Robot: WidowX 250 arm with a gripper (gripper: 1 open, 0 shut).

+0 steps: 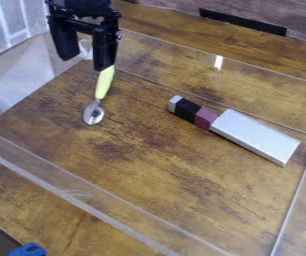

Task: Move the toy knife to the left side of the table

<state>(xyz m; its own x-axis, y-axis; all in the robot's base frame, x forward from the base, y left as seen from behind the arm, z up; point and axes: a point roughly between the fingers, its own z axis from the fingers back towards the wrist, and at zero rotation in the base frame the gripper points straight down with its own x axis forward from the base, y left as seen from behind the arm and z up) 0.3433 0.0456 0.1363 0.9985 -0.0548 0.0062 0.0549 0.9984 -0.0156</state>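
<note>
The toy knife lies flat on the worktop, in the right part of the picture, set slantwise: its maroon-and-black handle points up toward the picture's upper left, and its wide pale blade reaches down toward the lower right, near the clear wall on that side. The handle ends in a whitish tip.

Well apart from it, in the picture's left half, is the spoon, with a yellow-green handle running upward and a silver bowl at the lower end. It also lies on the dark brown wood grain, within the low see-through walls.

The arm comes in from the top edge at the upper left, its dark end pointing down. The jaws hang above the far left part of the worktop, near the top of the spoon's handle and well away from the toy knife. They are spread wide, one dark finger on each side of a gap, with nothing pinched between them.

Most of the arm is cut off by the top edge. Whether the jaws touch the spoon's handle is hard to tell. At the bottom left corner, a small blue object is partly cut off, too little of it showing to name.
</note>
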